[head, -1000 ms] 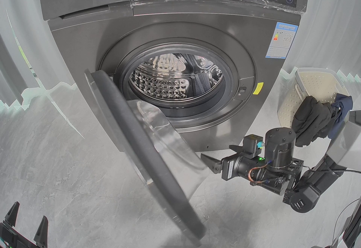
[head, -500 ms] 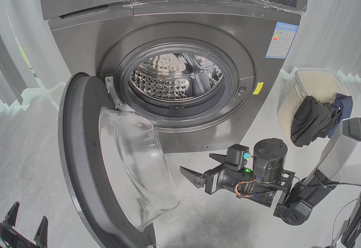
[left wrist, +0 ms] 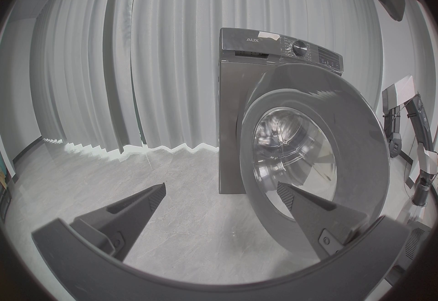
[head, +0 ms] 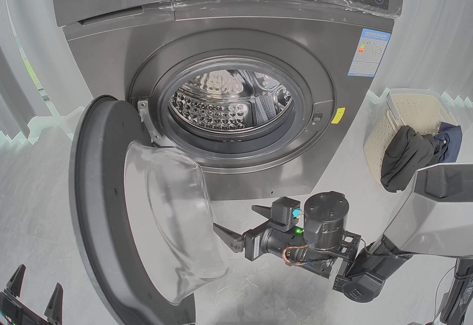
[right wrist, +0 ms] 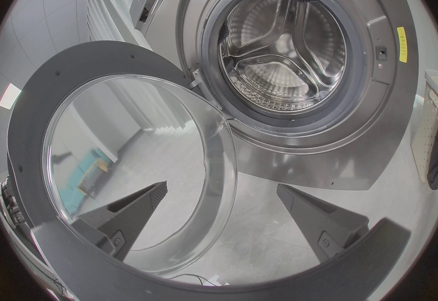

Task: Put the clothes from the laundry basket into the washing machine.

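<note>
Dark clothes (head: 409, 156) drape over the front rim of the laundry basket (head: 419, 104), hanging lengthwise downward. The basket stands just right of the washing machine (head: 123, 45). The door (head: 93, 193) stands swung wide to the left, so the drum (head: 229, 99) mouth is unobstructed. Right gripper (head: 234, 218) — jaws wide, empty — points at the door's glass bowl. Left gripper (head: 38, 279), likewise spread and empty, sits low at the left.

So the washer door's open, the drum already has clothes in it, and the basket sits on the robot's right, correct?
No: the drum holds no clothes, as the right wrist view shows; the clothes hang over the laundry basket. The rest is right.
</note>
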Available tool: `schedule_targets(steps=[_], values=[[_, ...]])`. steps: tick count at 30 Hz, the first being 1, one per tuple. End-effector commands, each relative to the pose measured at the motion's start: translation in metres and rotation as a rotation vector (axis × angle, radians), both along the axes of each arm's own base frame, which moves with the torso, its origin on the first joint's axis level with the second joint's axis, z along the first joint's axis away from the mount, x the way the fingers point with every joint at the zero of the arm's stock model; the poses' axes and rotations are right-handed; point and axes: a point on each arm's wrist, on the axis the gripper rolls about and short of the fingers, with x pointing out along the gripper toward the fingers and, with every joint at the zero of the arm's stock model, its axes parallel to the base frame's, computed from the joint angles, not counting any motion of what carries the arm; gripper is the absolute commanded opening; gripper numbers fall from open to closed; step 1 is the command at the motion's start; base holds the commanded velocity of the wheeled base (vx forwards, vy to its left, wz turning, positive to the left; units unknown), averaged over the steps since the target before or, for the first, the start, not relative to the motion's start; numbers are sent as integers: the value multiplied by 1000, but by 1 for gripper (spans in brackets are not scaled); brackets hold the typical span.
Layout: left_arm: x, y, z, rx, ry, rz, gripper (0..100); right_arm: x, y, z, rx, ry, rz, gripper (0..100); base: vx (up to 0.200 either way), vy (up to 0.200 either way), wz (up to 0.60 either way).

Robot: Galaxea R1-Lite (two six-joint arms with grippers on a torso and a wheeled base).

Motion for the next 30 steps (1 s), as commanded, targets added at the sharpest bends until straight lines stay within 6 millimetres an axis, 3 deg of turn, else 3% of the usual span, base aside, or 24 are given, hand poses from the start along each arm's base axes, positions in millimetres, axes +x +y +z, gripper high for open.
schedule_targets(steps=[1, 8, 16, 22, 30], values=[[0, 0, -5, 0, 1, 1, 100, -1, 10, -13, -19, 16, 23, 100, 0, 0, 0], [0, 0, -5, 0, 1, 1, 100, 8, 17, -8, 28, -26, 17, 100, 0, 0, 0], [0, 0, -5, 0, 1, 1, 100, 25, 20, 4, 67, -58, 21, 100, -200, 0, 0], [0, 0, -5, 0, 1, 1, 100, 33, 29, 1, 60, -51, 23, 100, -200, 0, 0], [0, 0, -5, 0, 1, 1, 100, 43, 47, -6, 59, -47, 36, 100, 0, 0, 0]])
